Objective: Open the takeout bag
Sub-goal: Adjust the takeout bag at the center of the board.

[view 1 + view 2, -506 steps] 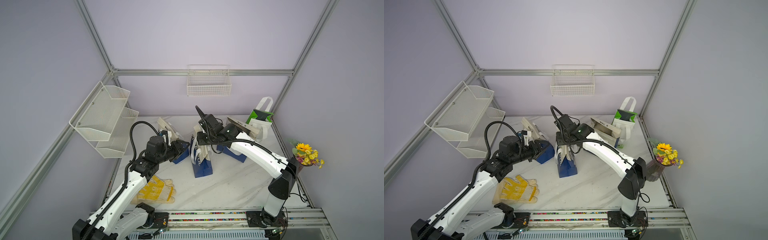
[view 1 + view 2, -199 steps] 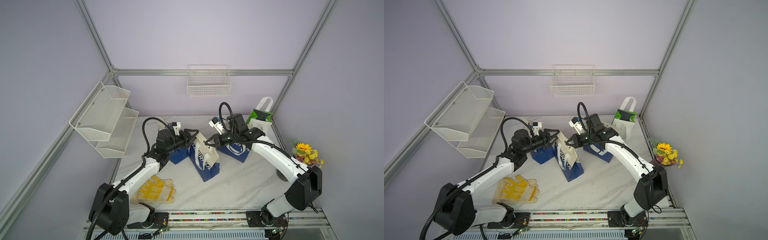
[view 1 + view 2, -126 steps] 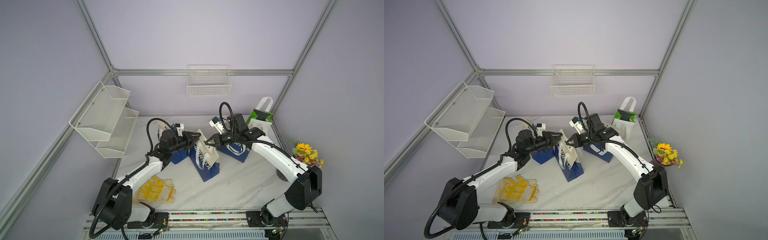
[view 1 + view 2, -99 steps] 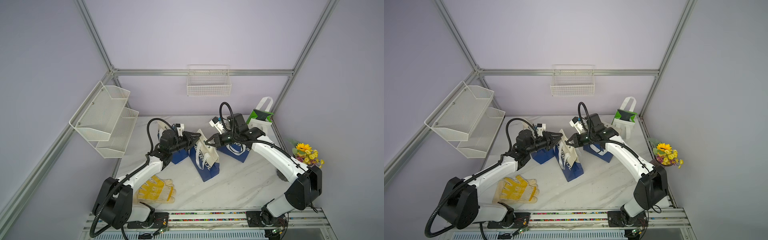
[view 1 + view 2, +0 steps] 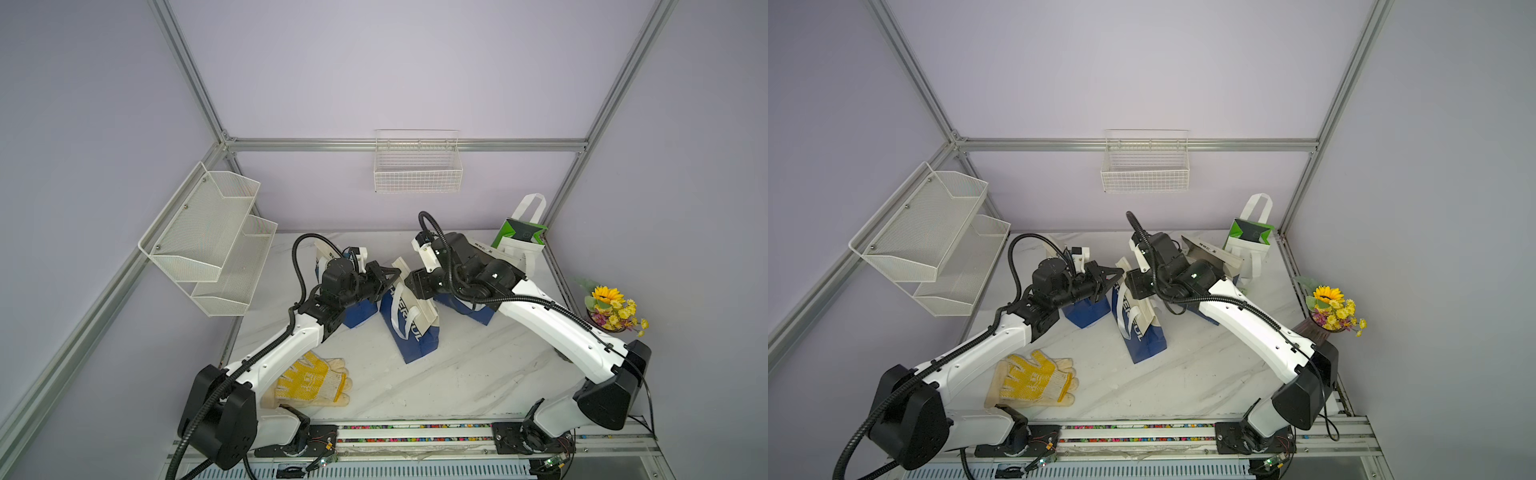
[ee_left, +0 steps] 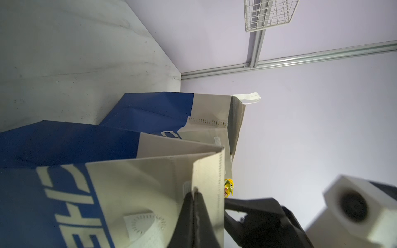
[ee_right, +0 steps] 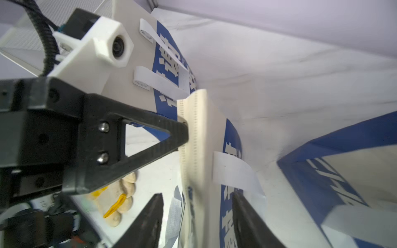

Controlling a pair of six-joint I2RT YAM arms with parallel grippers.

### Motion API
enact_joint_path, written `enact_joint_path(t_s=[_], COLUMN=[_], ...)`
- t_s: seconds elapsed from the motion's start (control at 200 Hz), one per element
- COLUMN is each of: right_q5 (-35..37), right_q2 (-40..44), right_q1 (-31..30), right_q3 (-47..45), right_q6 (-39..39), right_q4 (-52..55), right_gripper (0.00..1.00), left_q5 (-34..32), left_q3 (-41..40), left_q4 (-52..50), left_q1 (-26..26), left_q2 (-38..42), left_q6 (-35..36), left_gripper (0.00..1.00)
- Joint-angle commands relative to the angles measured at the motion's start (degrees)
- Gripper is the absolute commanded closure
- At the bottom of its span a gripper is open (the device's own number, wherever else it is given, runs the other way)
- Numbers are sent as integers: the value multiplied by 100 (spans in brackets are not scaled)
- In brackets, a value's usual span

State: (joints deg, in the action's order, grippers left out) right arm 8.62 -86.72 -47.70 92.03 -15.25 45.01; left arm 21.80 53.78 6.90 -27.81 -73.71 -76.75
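Left gripper [image 6: 194, 194] jaws tight on takeout bag [image 5: 415, 334] rim; right gripper [image 7: 197, 194] jaws apart.

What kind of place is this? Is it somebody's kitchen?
Probably a robot practice booth, not a kitchen: a left arm and right arm are mounted at a marble table, inside plain walls on a metal frame.
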Motion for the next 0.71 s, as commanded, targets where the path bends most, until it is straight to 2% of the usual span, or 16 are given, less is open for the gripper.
enact_joint_path(t_s=[0.0, 0.06, 0.18, 0.315, 0.46, 0.61, 0.7], right_q5=[2801, 3252, 3425, 3384, 3361, 4467, 4620], right_q2=[197, 100, -156, -254, -254, -199, -205], right_q1=[-805, -1233, -1666, -1680, -1681, -1599, -1281], right_q3=[223, 223, 156, -148, -679, -1037, -1102], right_q6=[22, 47, 126, 101, 124, -128, -13], right_q4=[392, 333, 48, -334, -663, -658, -656], right_gripper=[40, 38, 35, 35, 37, 38, 39], left_q5=[-736, -939, -1235, -1332, -1394, -1453, -1517], left_q3=[481, 539, 659, 580, 221, 146, 80], left_q4=[-993, -1170, -1344, -1338, -900, -796, -819], left_q1=[-199, -295, -476, -514, -544, -594, -598], left_q2=[401, 516, 697, 847, 1018, 1155, 1316], left_q6=[217, 134, 3, -291, -676, -841, -937], left_gripper=[100, 100, 100, 100, 100, 100, 100])
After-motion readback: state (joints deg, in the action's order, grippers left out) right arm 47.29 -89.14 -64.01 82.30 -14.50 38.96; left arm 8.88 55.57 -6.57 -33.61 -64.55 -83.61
